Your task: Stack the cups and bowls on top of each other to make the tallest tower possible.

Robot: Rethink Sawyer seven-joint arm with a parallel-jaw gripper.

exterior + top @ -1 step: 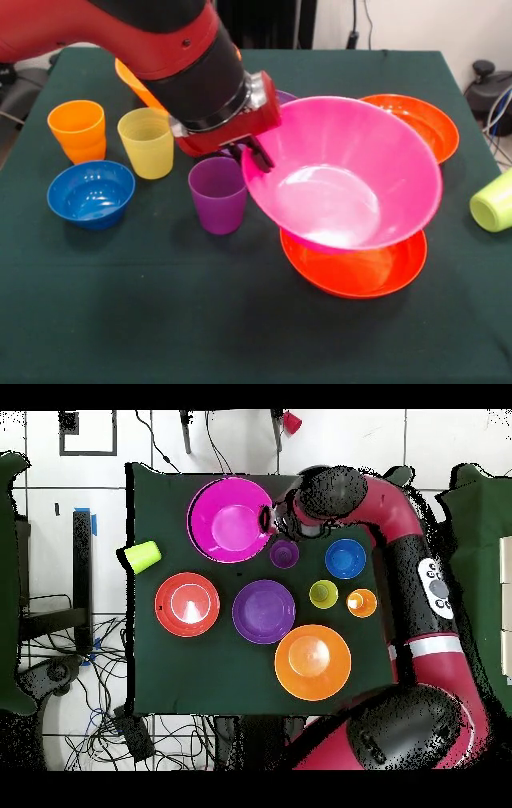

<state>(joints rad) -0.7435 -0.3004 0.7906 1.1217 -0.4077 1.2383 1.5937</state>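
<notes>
I am holding the glossy pink plastic bowl by its rim, tool clenched, tilting over the shallow red-orange bowl; it could slip sideways.

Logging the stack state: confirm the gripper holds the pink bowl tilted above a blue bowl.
Wrong in one respect. The gripper holds the pink bowl tilted above a red-orange bowl, as the front view shows. The blue bowl sits apart, beside the cups.
</notes>
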